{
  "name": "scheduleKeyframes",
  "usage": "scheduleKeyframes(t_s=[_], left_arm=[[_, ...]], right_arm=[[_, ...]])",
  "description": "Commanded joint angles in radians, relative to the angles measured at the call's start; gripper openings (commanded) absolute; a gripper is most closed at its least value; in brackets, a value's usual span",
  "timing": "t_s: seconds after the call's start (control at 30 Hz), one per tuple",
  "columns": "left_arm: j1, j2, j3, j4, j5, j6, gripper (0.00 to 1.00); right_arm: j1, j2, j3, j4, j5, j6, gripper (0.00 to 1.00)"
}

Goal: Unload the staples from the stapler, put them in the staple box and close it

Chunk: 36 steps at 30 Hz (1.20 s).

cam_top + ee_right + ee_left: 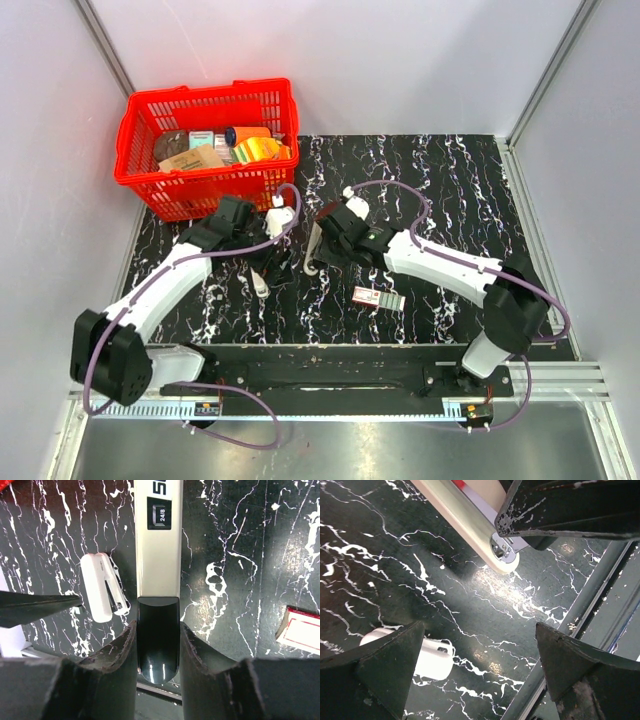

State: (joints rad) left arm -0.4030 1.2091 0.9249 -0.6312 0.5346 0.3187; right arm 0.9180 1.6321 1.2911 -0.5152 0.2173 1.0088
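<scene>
Cream-white and slim, the stapler [157, 545] runs up the middle of the right wrist view against the black marbled table [240, 555], with a "24/8" mark on its top. The right gripper [157, 630] is closed on its glossy black front end alone, one finger against each side. In the left wrist view the stapler's metal-tipped front sits at upper centre. The left gripper [479, 626] hangs above the table there, jaws wide apart with nothing between them. A small white piece [432, 657] lies at lower left, partly hidden by one finger; I cannot tell what it is. A flat red-and-white box [378, 298] lies right of centre in the top view, apart from both grippers.

The hold looks like the weak point. Gripped only at a smooth end, the stapler may pivot or slide out once the left arm pulls on it. The open jaws could also catch the white piece nearby, and loosened staples could scatter and be lost on the patterned table.
</scene>
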Motion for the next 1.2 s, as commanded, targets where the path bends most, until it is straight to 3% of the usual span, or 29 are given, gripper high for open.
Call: scheduleKeyframes(t_s=[0.0,0.43,0.6,0.83,1.03,1.17], left_arm=[[-0.002,0.073,0.037,0.067,0.1,0.028,0.99],[-0.002,0.178,0.069,0.142,0.202,0.013,0.96],[0.0,0.216,0.091,0.139,0.235,0.037,0.76],[0.003,0.251,0.103,0.122,0.228,0.085,0.31],[0.001,0.247,0.098,0.116,0.197,0.108,0.12],[0.001,0.23,0.095,0.126,0.114,0.138,0.07]], right_arm=[[-0.001,-0.086,-0.021,0.179,0.019,0.08,0.0],[-0.002,-0.115,-0.099,0.317,-0.032,0.142,0.0],[-0.002,-0.126,-0.127,0.357,-0.058,0.165,0.0],[-0.004,-0.135,-0.157,0.405,-0.101,0.183,0.0],[-0.025,-0.158,-0.194,0.408,-0.125,0.148,0.0],[-0.067,-0.192,-0.243,0.409,-0.159,0.093,0.0]])
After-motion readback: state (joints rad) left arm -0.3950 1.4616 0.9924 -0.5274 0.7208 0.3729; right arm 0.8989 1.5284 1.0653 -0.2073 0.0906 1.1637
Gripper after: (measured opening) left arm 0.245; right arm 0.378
